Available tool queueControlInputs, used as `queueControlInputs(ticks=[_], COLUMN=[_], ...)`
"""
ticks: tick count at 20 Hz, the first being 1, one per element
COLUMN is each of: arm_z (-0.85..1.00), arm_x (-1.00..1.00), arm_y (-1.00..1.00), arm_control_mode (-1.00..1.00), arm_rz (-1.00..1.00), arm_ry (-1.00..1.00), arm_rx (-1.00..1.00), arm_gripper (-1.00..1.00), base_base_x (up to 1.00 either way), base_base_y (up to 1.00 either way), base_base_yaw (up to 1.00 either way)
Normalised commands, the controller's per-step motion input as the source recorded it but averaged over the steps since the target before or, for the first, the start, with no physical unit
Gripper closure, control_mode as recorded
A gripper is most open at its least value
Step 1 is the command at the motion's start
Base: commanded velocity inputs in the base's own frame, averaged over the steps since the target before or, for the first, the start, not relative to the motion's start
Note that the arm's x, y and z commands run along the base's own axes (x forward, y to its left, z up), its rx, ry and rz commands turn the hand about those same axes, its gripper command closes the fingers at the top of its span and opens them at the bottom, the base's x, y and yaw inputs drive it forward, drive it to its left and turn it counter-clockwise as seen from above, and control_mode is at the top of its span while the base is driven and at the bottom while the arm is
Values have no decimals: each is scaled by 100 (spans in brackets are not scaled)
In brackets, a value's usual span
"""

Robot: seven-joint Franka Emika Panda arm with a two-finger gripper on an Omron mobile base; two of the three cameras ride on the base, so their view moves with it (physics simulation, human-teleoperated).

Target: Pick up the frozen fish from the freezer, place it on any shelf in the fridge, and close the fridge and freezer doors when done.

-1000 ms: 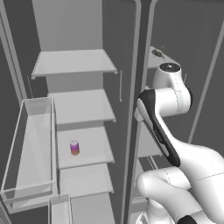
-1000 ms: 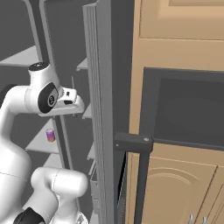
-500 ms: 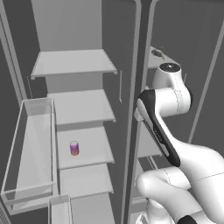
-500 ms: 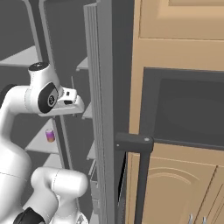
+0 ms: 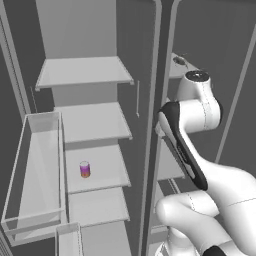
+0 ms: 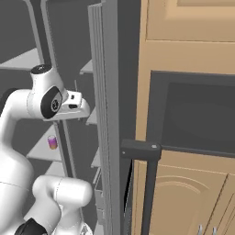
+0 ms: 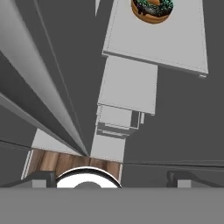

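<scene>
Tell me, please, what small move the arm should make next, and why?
Probably tilt the hand slowly to sweep its camera across the freezer shelves, looking for the frozen fish before reaching. The pincer stands open with nothing between its tips and looks down the stepped shelves, and the nearest shelf carries a chocolate-topped doughnut, which isn't the thing to grasp.

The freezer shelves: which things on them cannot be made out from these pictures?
- Small dark thing on a freezer shelf, left base view: too small to identify.
- Brown, dark-topped round thing, hand view: cut by the top edge.
- Lower freezer shelves, left base view: hidden by the arm.
</scene>
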Motion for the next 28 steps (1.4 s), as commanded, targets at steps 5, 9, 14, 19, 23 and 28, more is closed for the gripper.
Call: queueControlInputs(ticks=[5, 9, 14, 19, 23, 28], arm_z=[65, 73, 80, 71, 40, 8], arm_x=[-9, 0, 15, 46, 53, 61], arm_y=[-44, -42, -32, -32, -44, -33], arm_control_mode=[-100, -100, -100, -100, -100, -100], arm_rz=[0, -1, -10, -10, -5, -5], arm_ry=[-42, -40, -23, -4, 0, 0], arm_rx=[0, 0, 3, 12, 17, 8], arm_gripper=[-100, -100, -100, -100, -100, -100], base_base_x=[0, 0, 0, 0, 0, 0], base_base_y=[0, 0, 0, 0, 0, 0], base_base_yaw=[0, 0, 0, 0, 0, 0])
